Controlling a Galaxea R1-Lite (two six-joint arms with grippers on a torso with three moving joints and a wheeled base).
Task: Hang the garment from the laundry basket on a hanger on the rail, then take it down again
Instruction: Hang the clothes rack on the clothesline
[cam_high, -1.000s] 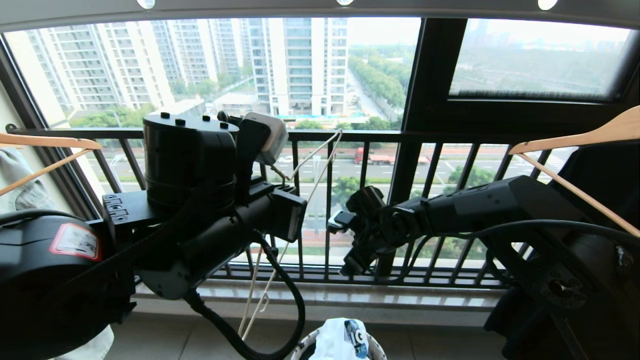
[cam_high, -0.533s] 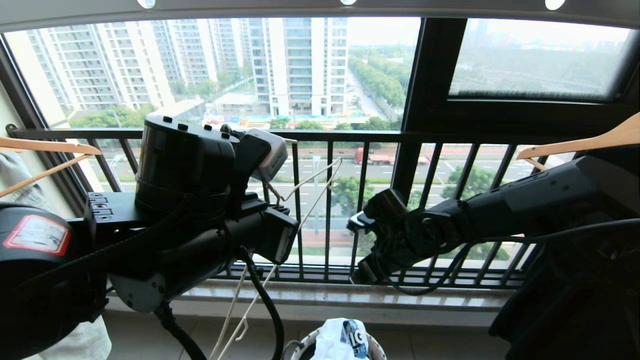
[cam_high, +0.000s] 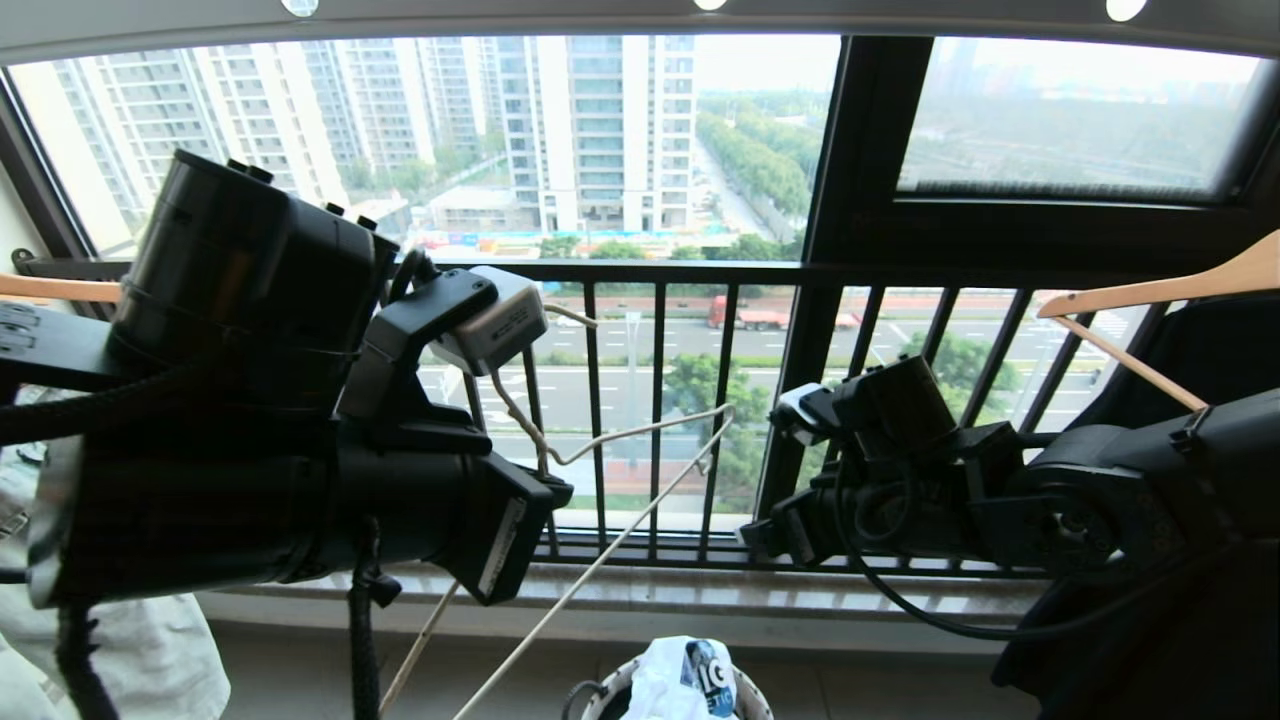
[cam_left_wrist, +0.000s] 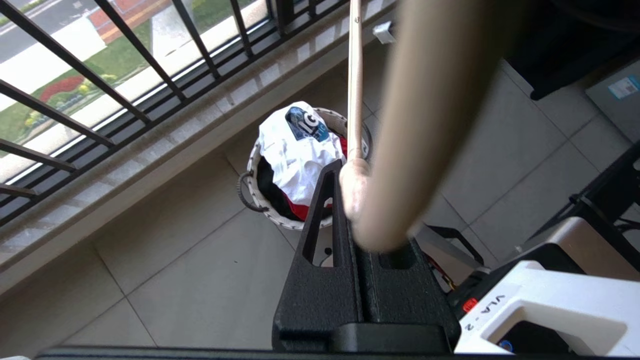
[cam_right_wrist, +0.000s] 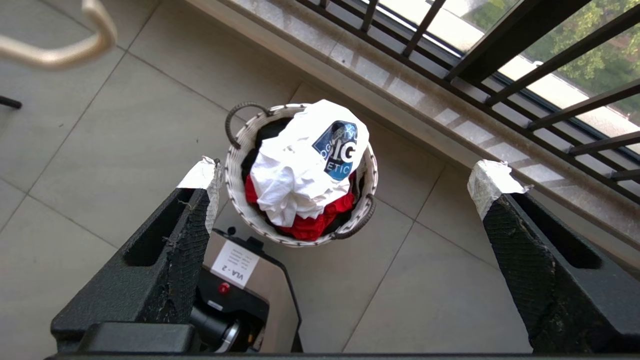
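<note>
laundry basket (cam_right_wrist: 235, 165) on the floor by the window ledge, garment (cam_right_wrist: 295, 170) heaped on top, not yet picked. right gripper (cam_right_wrist: 345, 170) above it, jaws spread wide, likely lined up to grab. left gripper (cam_left_wrist: 357, 200) pinching the hanger (cam_high: 640, 432), held clear.

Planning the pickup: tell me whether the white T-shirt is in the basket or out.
In. The white T-shirt with the blue print lies crumpled atop the round white woven basket, over red and black clothes.

Left gripper (cam_high: 540, 480) has tipped the hanger (cam_high: 640, 432) flatter — right gripper (cam_high: 790, 470) swung upward.
</note>
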